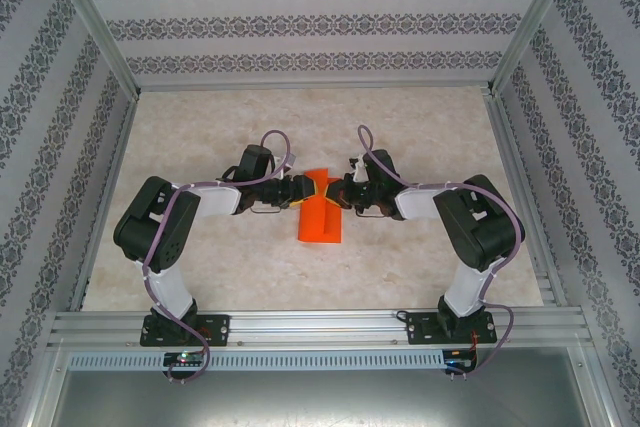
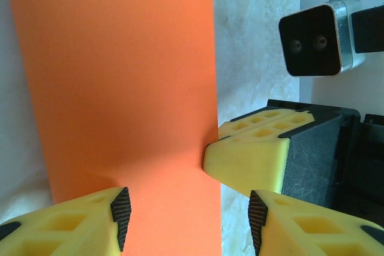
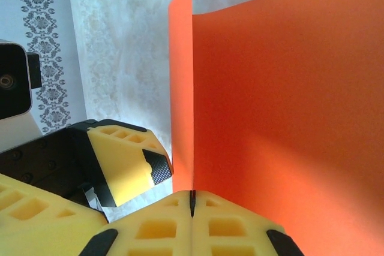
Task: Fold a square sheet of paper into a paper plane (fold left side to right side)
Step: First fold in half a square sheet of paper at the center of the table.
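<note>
The square sheet of paper is bright orange and lies mid-table, partly folded over itself. My right gripper is shut on a raised edge of the sheet, which stands up thin between its yellow fingers. In the top view that gripper meets my left gripper at the sheet's far end. My left gripper is open, with its black pads wide apart over the orange sheet. A yellow finger of the right gripper touches the sheet's raised edge.
The tabletop is pale marble, boxed in by aluminium rails at the near edge and patterned walls on three sides. The two wrists crowd together, and the right wrist's camera housing hangs just past my left fingers.
</note>
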Robot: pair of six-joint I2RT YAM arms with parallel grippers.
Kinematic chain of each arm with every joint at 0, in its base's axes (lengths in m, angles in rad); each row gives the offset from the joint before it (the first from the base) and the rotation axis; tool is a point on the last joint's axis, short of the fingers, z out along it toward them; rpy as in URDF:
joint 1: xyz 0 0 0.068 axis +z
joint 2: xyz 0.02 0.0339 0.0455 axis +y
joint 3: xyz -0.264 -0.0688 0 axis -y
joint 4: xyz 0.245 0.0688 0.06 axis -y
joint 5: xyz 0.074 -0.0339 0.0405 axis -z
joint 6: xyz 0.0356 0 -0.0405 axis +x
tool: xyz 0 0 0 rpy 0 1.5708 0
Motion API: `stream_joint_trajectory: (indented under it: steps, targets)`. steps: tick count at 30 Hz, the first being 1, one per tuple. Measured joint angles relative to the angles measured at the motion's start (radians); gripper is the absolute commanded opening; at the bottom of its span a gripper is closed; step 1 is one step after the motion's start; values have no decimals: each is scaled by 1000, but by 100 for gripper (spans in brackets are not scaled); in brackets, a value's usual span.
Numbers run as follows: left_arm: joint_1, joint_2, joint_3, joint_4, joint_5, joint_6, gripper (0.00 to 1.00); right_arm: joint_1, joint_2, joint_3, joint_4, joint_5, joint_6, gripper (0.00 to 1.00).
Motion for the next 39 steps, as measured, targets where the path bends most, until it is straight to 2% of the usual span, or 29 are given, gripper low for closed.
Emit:
stream_joint_trajectory:
  steps: [4, 9, 12, 20, 26, 31, 39]
  targets:
    - [0, -35, 0, -48, -36, 25, 63, 0, 0, 27, -60, 25, -40, 0]
    - [0, -155, 14, -190, -135, 98, 64, 0, 0, 74, -186, 86, -125, 0]
    - [-3, -175, 37, -263, -193, 132, 64, 0, -6, 87, -252, 132, -168, 0]
    - [-69, -60, 132, -430, -327, 174, 63, 2, -10, 87, -336, 188, -215, 0]
    - [-103, 12, 188, -482, -377, 177, 60, 2, -10, 87, -356, 204, -226, 2]
    - [-129, 50, 235, -510, -405, 181, 54, 8, -11, 87, -364, 211, -237, 10]
    - [-150, 95, 286, -573, -446, 188, 50, 8, -35, 89, -395, 238, -264, 36]
